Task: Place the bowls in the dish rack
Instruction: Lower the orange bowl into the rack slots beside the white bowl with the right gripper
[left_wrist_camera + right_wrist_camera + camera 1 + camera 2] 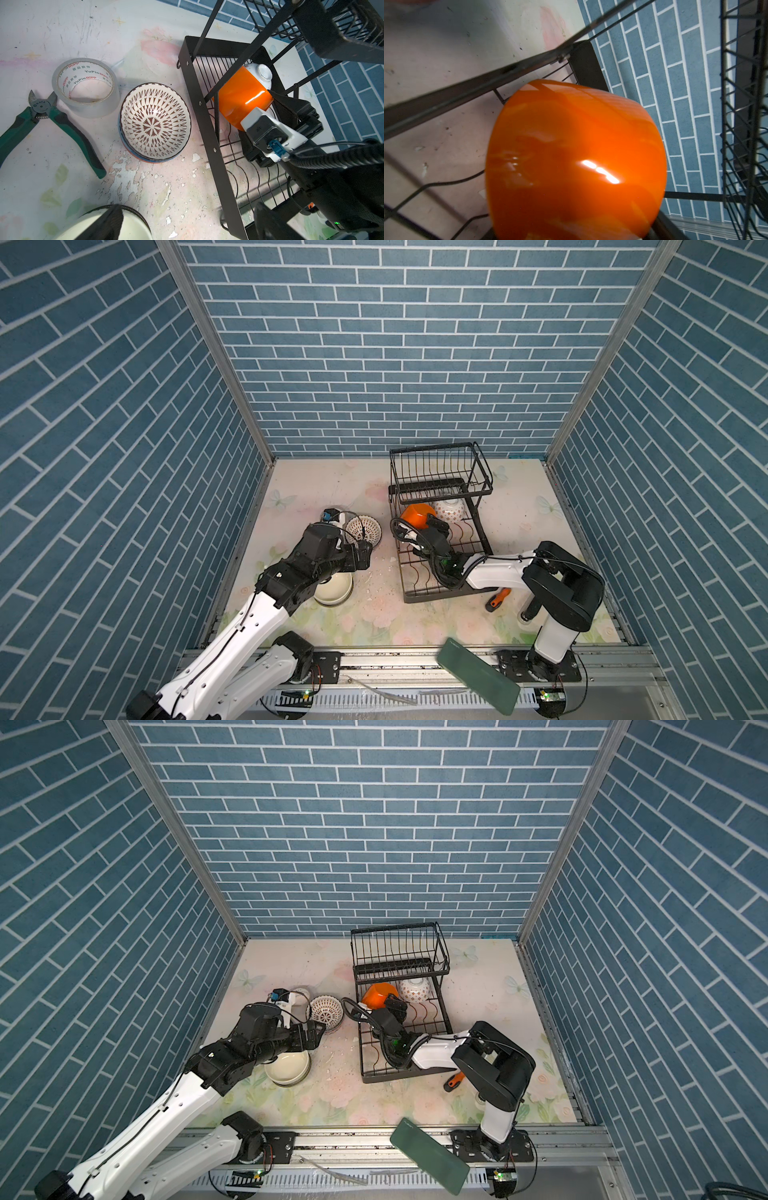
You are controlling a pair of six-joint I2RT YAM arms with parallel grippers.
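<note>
In both top views, nearest the front, the cream bowl (334, 593) sits on the bench (395, 622). The left pincer (364, 554) hangs over its far edge with fingers wide apart, holding nothing. A little farther back, the black-and-white bowl (363, 529) tops a small stack. To the right stands the dish rack (428, 598). The right pincer (432, 526) reaches into its low part and is clamped on the orange bowl (417, 514), which lies tipped on its side. Right beside it, farther back, a white spotted bowl (449, 508) rests bottom up.
</note>
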